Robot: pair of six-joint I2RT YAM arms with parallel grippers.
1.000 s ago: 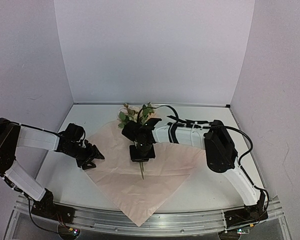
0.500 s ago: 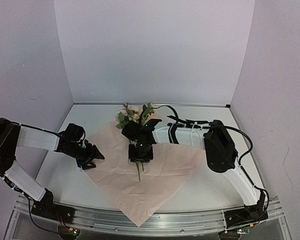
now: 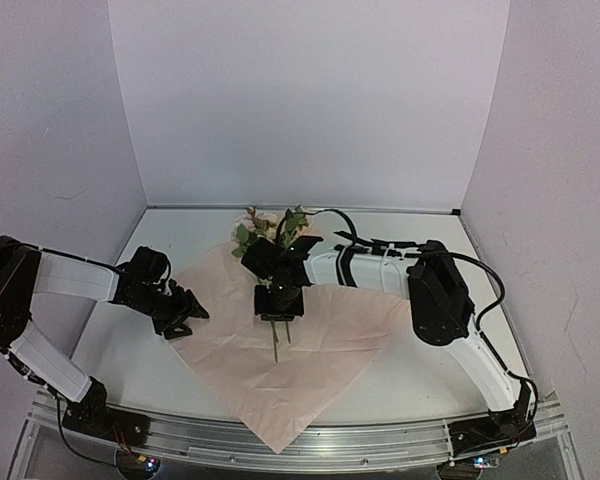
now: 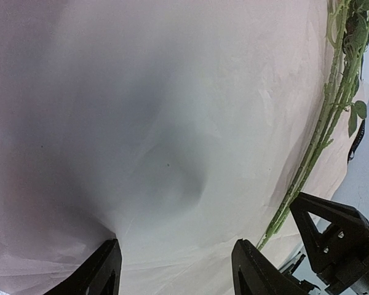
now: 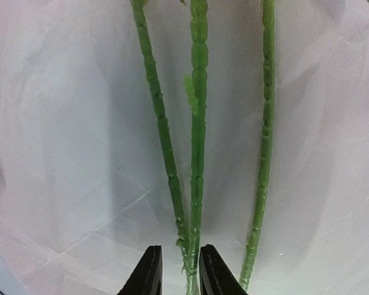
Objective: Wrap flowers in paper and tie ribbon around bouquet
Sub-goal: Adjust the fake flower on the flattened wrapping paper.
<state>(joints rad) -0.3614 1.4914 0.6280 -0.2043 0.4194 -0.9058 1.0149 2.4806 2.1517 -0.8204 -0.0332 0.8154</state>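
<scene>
Right end effector point(image 5: 180, 249) eased back; flowers point(image 5: 198, 123) stems between fingers point(image 5: 149, 271)

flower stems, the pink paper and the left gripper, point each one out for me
flower stems point(image 5: 198, 123), right wrist view, on the middle stem
pink paper point(image 3: 280, 395), top external view, on its bare near corner
left gripper point(image 4: 175, 273), left wrist view, midway between its fingertips
</scene>
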